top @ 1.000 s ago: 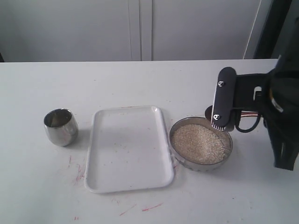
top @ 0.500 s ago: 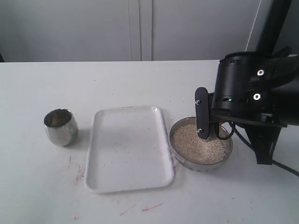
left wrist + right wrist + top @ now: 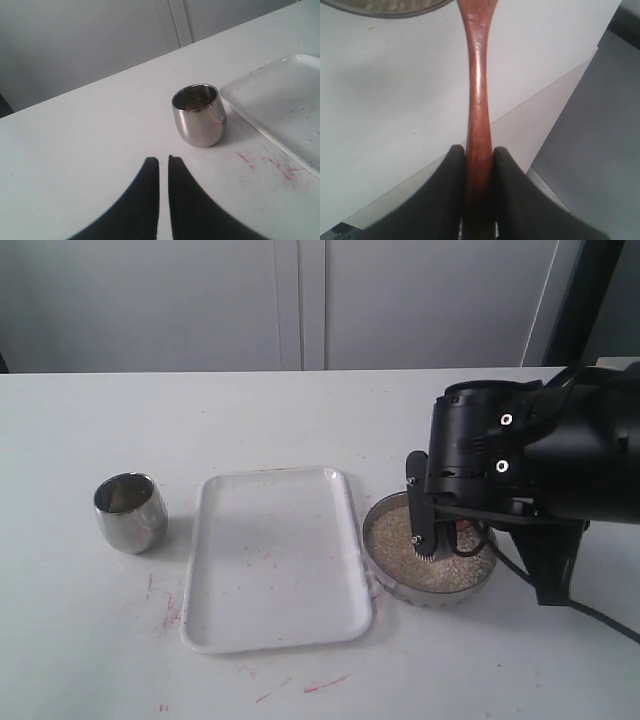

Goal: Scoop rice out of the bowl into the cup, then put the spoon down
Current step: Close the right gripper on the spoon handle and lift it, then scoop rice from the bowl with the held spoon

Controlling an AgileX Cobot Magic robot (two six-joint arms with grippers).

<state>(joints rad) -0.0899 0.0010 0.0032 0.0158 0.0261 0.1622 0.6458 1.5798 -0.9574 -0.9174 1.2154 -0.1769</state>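
Right pincer (image 3: 424, 540) up near the bowl (image 3: 420, 597), pinching the spoon (image 3: 476, 75).
Exterior view: the right arm hangs over the bowl on the bench (image 3: 300, 420), the spoon's far end at the rice (image 3: 395, 535); a white tray (image 3: 275, 570) lies just beside the bowl, with the cup (image 3: 130, 512) on the tray's other side. Left wrist view: the left pincer (image 3: 163, 167) is empty, fingers almost pressed together, near the upright cup. Right wrist view: both fingers clamp the spoon's slim handle, which runs toward the bowl's rim.

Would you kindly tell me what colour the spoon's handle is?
The spoon handle is reddish-brown, clearest in the right wrist view.
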